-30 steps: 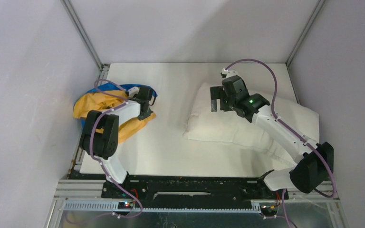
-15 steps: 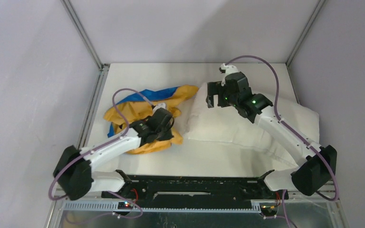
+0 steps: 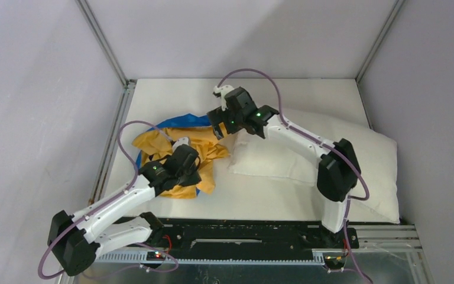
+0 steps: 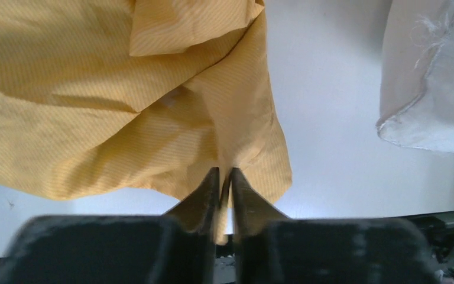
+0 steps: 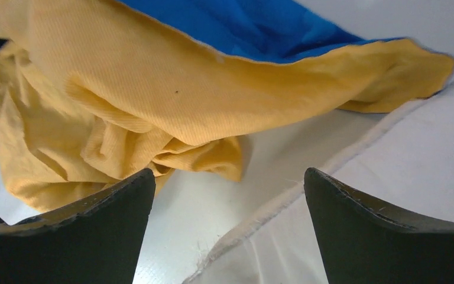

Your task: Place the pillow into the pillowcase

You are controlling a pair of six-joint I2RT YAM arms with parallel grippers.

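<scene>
Since only a thin fold of the pillowcase (image 4: 94, 106) is caught at the tips of the left pincer (image 4: 224, 171), the cloth could be lost from that hold if it is pulled sharply, and the sack would fall in a heap on the table (image 3: 171, 97). A further risk is judged to lie in the crumpling. The mouth of the sack cannot be made out in any view, so both layers may be seized together, and the opening would then be held closed rather than spread. Farther off, the pillow (image 3: 260, 163) could be dragged by its corner if the right pincer (image 5: 229, 177) is lowered onto it instead of onto the hem.

Near the front of the table, the left pincer is seen pressed almost together, with orange-yellow cloth nipped between its fingers. The pillowcase is bunched left of centre, yellow uppermost with blue showing along its far edge. Just beside it, the pillow is laid across the right half of the table; whether the two touch cannot be told. Beyond, the right pincer is spread wide and nothing is held. It is hung over the place where the yellow-and-blue hem nears the pillow's seamed corner.
</scene>
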